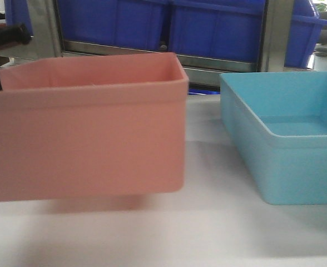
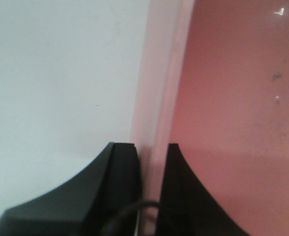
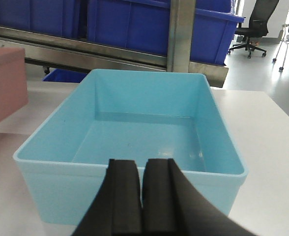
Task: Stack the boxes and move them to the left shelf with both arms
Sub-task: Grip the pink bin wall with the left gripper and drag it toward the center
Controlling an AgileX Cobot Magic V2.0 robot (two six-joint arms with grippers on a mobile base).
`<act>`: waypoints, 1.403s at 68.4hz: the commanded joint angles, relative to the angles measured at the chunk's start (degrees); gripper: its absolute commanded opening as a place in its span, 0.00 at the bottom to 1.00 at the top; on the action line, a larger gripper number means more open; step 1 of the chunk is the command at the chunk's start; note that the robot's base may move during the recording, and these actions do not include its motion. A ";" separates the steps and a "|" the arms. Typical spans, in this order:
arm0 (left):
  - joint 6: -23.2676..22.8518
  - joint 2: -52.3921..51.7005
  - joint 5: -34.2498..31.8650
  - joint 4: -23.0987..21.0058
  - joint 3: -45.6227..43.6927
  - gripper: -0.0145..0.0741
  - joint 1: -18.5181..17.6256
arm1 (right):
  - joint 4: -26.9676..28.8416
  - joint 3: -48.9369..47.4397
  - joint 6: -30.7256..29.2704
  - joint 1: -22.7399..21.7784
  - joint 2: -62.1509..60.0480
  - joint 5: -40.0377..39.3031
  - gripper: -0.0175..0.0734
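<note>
Left gripper (image 2: 147, 150) clamps the salmon-pink plastic bin (image 1: 85, 139), seemingly lifted; right gripper (image 3: 143, 164) closed, empty. Next: lower it into the light-blue plastic bin (image 3: 134, 132).

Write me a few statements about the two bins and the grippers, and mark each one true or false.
1. The left gripper has a finger on each side of the pink bin wall. True.
2. The pink bin sits inside the blue bin. False: the two are side by side and apart.
3. The blue bin is empty. True.
4. The right gripper is wide open. False: its fingers are pressed together, with nothing between them.
</note>
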 commanded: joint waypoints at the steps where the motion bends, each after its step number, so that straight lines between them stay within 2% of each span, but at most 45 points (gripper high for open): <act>1: -2.41 -2.54 -8.53 -3.02 1.30 0.16 -3.01 | 0.03 -1.05 -0.53 0.03 -1.16 -4.79 0.26; 9: -2.41 -1.46 -11.69 -2.64 3.21 0.16 -5.84 | 0.03 -1.05 -0.53 0.03 -1.16 -4.79 0.26; 22: -2.07 2.29 -13.46 -2.10 3.46 0.16 -7.73 | 0.03 -1.05 -0.53 0.03 -1.16 -4.79 0.26; 54: -2.07 7.23 -13.54 -2.58 3.46 0.17 -8.14 | 0.03 -1.05 -0.53 0.03 -1.16 -4.79 0.26; 61: -2.07 7.23 -12.86 -2.58 3.35 0.30 -8.14 | 0.03 -1.05 -0.53 0.03 -1.16 -4.79 0.26; 68: -1.94 7.12 -11.02 -2.58 2.38 0.50 -8.14 | 0.03 -1.05 -0.53 0.03 -1.16 -4.79 0.26; 75: -1.44 6.30 -9.49 -2.58 0.78 0.66 -8.14 | 0.03 -1.05 -0.53 0.03 -1.16 -4.79 0.26; 80: 1.03 4.56 -8.56 -2.58 -0.23 0.69 -8.14 | 0.03 -1.05 -0.53 0.03 -1.17 -4.94 0.26; 96: 12.32 -8.00 -4.88 -2.11 0.63 0.68 -8.14 | 0.03 -1.05 -0.53 0.03 -1.17 -4.82 0.26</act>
